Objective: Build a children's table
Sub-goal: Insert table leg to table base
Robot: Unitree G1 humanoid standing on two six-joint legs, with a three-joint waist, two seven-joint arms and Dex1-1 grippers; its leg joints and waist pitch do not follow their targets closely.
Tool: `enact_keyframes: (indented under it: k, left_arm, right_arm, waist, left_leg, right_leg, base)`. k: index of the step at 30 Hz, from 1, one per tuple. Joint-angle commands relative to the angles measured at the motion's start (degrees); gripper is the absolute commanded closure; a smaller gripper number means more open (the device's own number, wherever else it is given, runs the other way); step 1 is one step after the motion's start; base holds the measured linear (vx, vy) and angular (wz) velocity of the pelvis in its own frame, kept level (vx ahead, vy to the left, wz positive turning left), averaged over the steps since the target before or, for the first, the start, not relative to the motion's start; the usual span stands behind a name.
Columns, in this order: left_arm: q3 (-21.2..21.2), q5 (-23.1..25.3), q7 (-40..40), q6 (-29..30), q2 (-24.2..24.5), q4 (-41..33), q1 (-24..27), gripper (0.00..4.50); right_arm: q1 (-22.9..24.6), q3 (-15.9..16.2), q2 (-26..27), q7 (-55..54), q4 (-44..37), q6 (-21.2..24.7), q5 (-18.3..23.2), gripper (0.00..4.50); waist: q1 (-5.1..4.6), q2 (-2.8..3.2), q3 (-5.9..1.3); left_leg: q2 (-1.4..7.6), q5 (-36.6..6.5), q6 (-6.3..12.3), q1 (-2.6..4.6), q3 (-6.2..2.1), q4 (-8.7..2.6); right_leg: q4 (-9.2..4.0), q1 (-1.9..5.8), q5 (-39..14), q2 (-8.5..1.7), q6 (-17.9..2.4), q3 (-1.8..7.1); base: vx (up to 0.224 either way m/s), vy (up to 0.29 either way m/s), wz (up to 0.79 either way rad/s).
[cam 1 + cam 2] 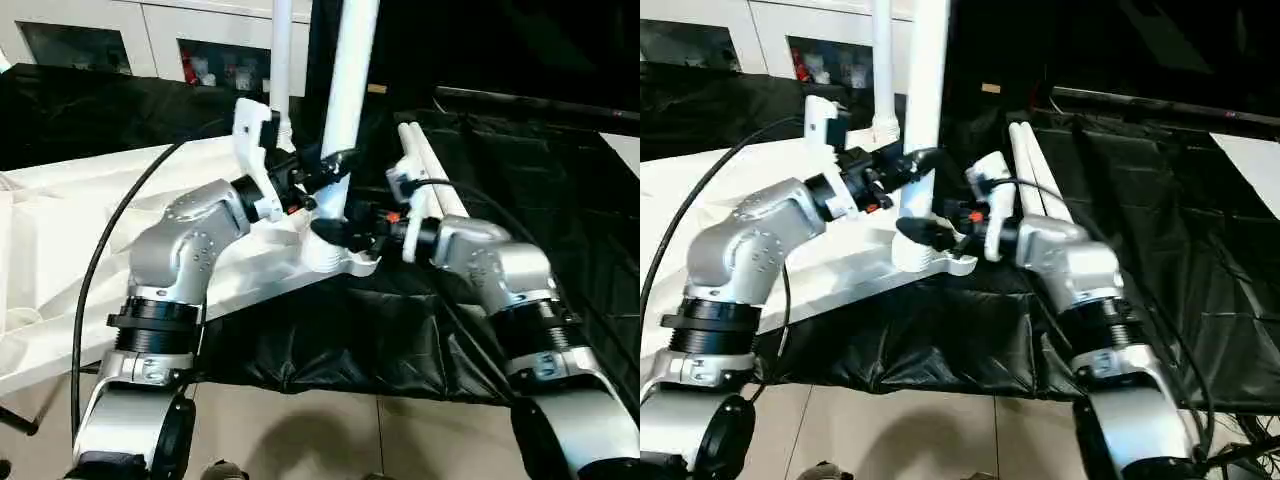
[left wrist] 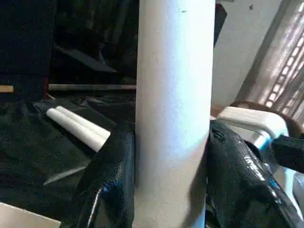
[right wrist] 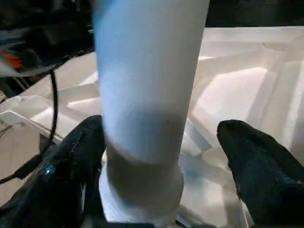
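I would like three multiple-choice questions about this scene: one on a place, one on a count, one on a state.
1. Where do the spare legs lie?
A. on the black cover
B. on the floor
C. on the table top

2. How many legs stand upright on the table top?
A. none
B. two
C. four

3. How does the left gripper stand at the near leg?
A. open and away from it
B. shut on it
C. shut on a cable

Answers:
1. A: they lie side by side on the black cover, beyond the right gripper.
2. B: the near one and the far leg behind it.
3. B: the left wrist view shows both fingers pressed on the tube.
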Motion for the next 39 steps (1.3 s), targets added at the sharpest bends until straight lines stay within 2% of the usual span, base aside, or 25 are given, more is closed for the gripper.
enact_keyframes:
  k: [1, 3, 8, 10, 13, 14, 19, 21, 24, 27, 30, 31, 35, 36, 39]
  left_arm:
    - [-1.7, 1.0, -0.6, -1.0, -0.2, -1.2, -0.2, 2.63]
    - [-2.1, 1.2, -0.6, -1.1, -0.2, -1.2, -0.1, 2.63]
    - [-2.7, 1.0, -1.1, -1.0, -0.4, -2.1, 0.3, 2.63]
    - [-2.9, 0.9, -1.4, -1.0, -0.4, -2.3, 0.3, 2.63]
    - [-3.2, 0.8, -1.8, -1.1, -0.3, -2.4, 0.3, 2.63]
    - [-3.2, 0.7, -1.8, -1.1, -0.3, -2.4, 0.3, 2.63]
    - [-3.1, 0.3, -2.1, -1.0, -0.1, -2.4, 0.1, 2.63]
    - [-3.1, 0.1, -2.5, -0.7, 0.0, -2.6, 0.0, 2.63]
    - [-3.2, 0.1, -2.9, -0.5, 0.2, -2.8, 0.1, 2.63]
    - [-3.3, 0.0, -3.2, -0.4, 0.3, -2.9, 0.2, 2.63]
    - [-3.3, -0.1, -3.4, -0.3, 0.3, -2.9, 0.2, 2.63]
    - [-3.4, -0.1, -3.4, -0.3, 0.3, -2.9, 0.2, 2.63]
    - [-3.4, -0.6, -3.5, 0.4, 0.1, -3.1, 0.2, 2.63]
    - [-3.2, -0.8, -3.5, 0.7, 0.1, -3.1, 0.2, 2.63]
    - [-2.8, -1.7, -3.1, 2.5, -0.1, -3.4, 0.2, 2.63]
  right_arm:
    - [-1.1, -0.4, -0.1, -0.8, 0.3, -0.3, -0.7, 0.4]
    - [-1.1, -0.3, 0.0, -0.6, 0.3, -0.3, -0.6, 0.4]
    - [-0.9, -0.4, 0.3, 0.4, -0.4, 0.6, 0.4, 0.4]
    - [-0.7, 0.0, 0.1, 1.1, -0.7, 1.0, 0.7, 0.75]
    - [-0.3, 0.9, -0.3, 2.1, -1.0, 1.6, 0.7, 0.8]
    - [-0.3, 1.0, -0.3, 2.3, -1.0, 1.7, 0.7, 1.01]
    - [-0.2, 1.7, -0.5, 3.4, -0.5, 2.4, 0.7, 1.19]
    - [-0.2, 1.7, -0.4, 3.4, -0.1, 2.0, 0.4, 1.53]
    - [-0.2, 1.6, -0.4, 3.5, 0.1, 2.0, 0.4, 1.61]
    - [-0.3, 1.5, -0.4, 3.6, 0.1, 2.1, 0.7, 2.06]
    - [-0.3, 1.5, -0.4, 3.6, 0.3, 2.0, 0.6, 2.16]
    - [-0.3, 1.4, -0.4, 3.7, 0.4, 2.0, 0.6, 2.43]
    - [-0.1, 1.3, -0.5, 3.8, 0.3, 2.0, 0.6, 2.6]
    - [-0.1, 1.3, -0.4, 3.7, 0.3, 1.9, 0.6, 2.62]
    - [0.1, 1.0, -0.3, 3.4, 0.2, 1.7, 0.8, 2.62]
  waist:
    - [0.0, 0.23, -4.55]
    - [-0.02, 0.36, -4.59]
    - [-0.01, 0.24, -4.62]
    - [0.01, 0.26, -4.62]
    - [0.02, 0.3, -4.64]
    - [0.0, 0.27, -4.63]
    - [0.04, 0.26, -4.64]
    - [0.07, 0.22, -4.63]
    - [0.06, 0.33, -4.64]
    - [0.07, 0.38, -4.63]
    - [0.08, 0.41, -4.67]
    - [0.07, 0.37, -4.7]
    - [0.09, 0.4, -4.7]
    - [0.12, 0.64, -4.73]
    - [0.07, 0.61, -4.74]
  left_leg:
    - [0.9, -1.3, 1.38, 0.55, 0.18, -3.13]
    - [0.91, -1.4, 1.35, 0.56, 0.16, -3.12]
    - [0.86, -1.3, 1.57, 0.47, 0.19, -3.07]
    - [0.89, -1.3, 1.65, 0.49, 0.18, -3.06]
    - [0.91, -1.0, 1.83, 0.5, 0.15, -3.05]
    - [0.88, -1.2, 1.8, 0.45, 0.17, -3.03]
    - [0.9, -1.2, 1.75, 0.48, 0.16, -3.03]
    - [0.88, -1.1, 1.74, 0.49, 0.17, -3.02]
    - [0.89, -1.2, 1.55, 0.5, 0.14, -3.03]
    - [0.9, -1.7, 1.38, 0.52, 0.15, -3.04]
    - [0.85, -1.2, 1.41, 0.48, 0.12, -3.02]
    - [0.84, -1.1, 1.49, 0.49, 0.14, -2.98]
    - [0.87, -1.3, 1.49, 0.52, 0.13, -2.99]
    - [0.86, -1.1, 1.44, 0.5, 0.08, -2.97]
    - [0.87, -1.3, 1.39, 0.56, 0.12, -2.96]
  right_leg:
    - [-3.51, 4.13, 4.0, -3.91, -12.6, 3.04]
    - [-3.45, 4.17, 4.6, -3.93, -12.7, 3.05]
    - [-3.38, 4.31, 5.4, -3.93, -13.0, 3.07]
    - [-3.39, 4.27, 5.3, -3.95, -13.1, 3.06]
    - [-3.33, 4.28, 5.7, -3.93, -13.2, 3.04]
    - [-3.37, 4.31, 5.5, -3.94, -13.2, 3.04]
    - [-3.35, 4.28, 5.2, -3.96, -13.1, 3.04]
    - [-3.35, 4.26, 5.2, -3.97, -13.1, 3.03]
    - [-3.35, 4.25, 5.3, -3.95, -13.1, 3.02]
    - [-3.39, 4.27, 4.8, -3.99, -13.1, 3.03]
    - [-3.3, 4.29, 5.5, -3.94, -13.2, 3.02]
    - [-3.28, 4.29, 5.8, -3.93, -13.2, 3.02]
    - [-3.28, 4.31, 5.7, -3.96, -13.4, 3.0]
    - [-3.18, 4.3, 6.0, -3.93, -13.5, 3.01]
    - [-3.22, 4.28, 6.3, -3.9, -13.7, 3.0]
  base:
    - [0.0, 0.0, 0.0]
    - [0.0, 0.0, 0.0]
    - [0.0, 0.0, 0.0]
    - [0.0, 0.0, 0.0]
    - [0.0, 0.0, 0.0]
    - [0.0, 0.0, 0.0]
    - [0.0, 0.0, 0.0]
    - [0.0, 0.0, 0.0]
    - [0.0, 0.0, 0.0]
    - [0.0, 0.0, 0.0]
    - [0.0, 0.0, 0.0]
    - [0.0, 0.0, 0.0]
    - [0.0, 0.0, 0.0]
    - [0.0, 0.0, 0.0]
    - [0.0, 0.0, 0.0]
